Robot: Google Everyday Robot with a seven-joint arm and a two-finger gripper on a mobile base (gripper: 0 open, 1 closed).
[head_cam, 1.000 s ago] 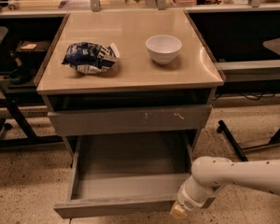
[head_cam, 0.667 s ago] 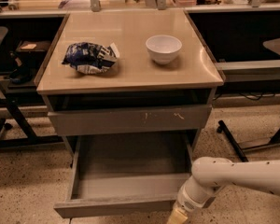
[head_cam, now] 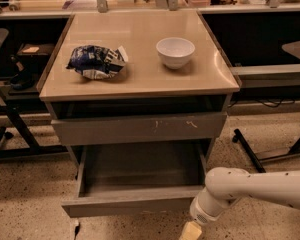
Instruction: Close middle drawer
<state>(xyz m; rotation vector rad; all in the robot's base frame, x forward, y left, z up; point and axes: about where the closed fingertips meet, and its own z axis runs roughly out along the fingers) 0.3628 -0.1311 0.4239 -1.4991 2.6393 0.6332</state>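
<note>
Your claw (head_cam: 192, 230) sits low at the bottom edge of view, at the end of the white arm (head_cam: 260, 184) that reaches in from the right. You cannot tell whether it is clenched or released. Just up and left of it, the middle drawer (head_cam: 135, 204) stands pulled far out, its grey box open (whether the claw touches it is unclear). Above the claw is the scratched drawer front (head_cam: 140, 128). Farther up, on the cabinet top (head_cam: 140, 81), rest a white bowl (head_cam: 175, 51) and a blue bag (head_cam: 96, 61).

A lab-like workroom.
Equipment-strewn benches (head_cam: 45, 3) behind, speckled floor (head_cam: 30, 204); the hand (head_cam: 192, 230) sits low by the middle drawer (head_cam: 135, 205), at its front right corner.
</note>
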